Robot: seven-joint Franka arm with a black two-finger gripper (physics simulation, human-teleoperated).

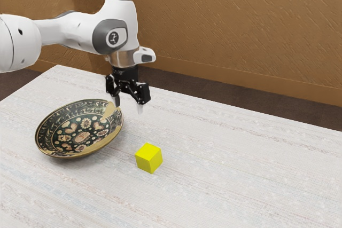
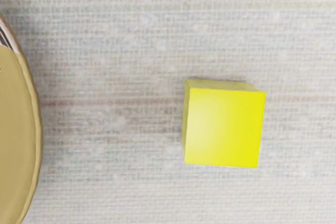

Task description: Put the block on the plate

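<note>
My black gripper (image 1: 129, 108) hangs open above the table in the exterior view, by the plate's right-hand rim, with nothing between its fingers. The yellow block (image 1: 148, 158) rests on the table, apart from the plate and lower than the gripper. A dark patterned plate (image 1: 80, 156) with a tan rim lies at the exterior view's left. In the wrist view the block (image 2: 224, 128) shows its top face and two sides, and part of the plate's rim (image 2: 37, 129) curves beside it with bare cloth between them.
A pale woven cloth surface (image 1: 240, 169) covers the table around the block and plate. The table's far edge runs below a brown textured wall (image 1: 240, 25). The white arm reaches in from the exterior view's left, above the plate's far side.
</note>
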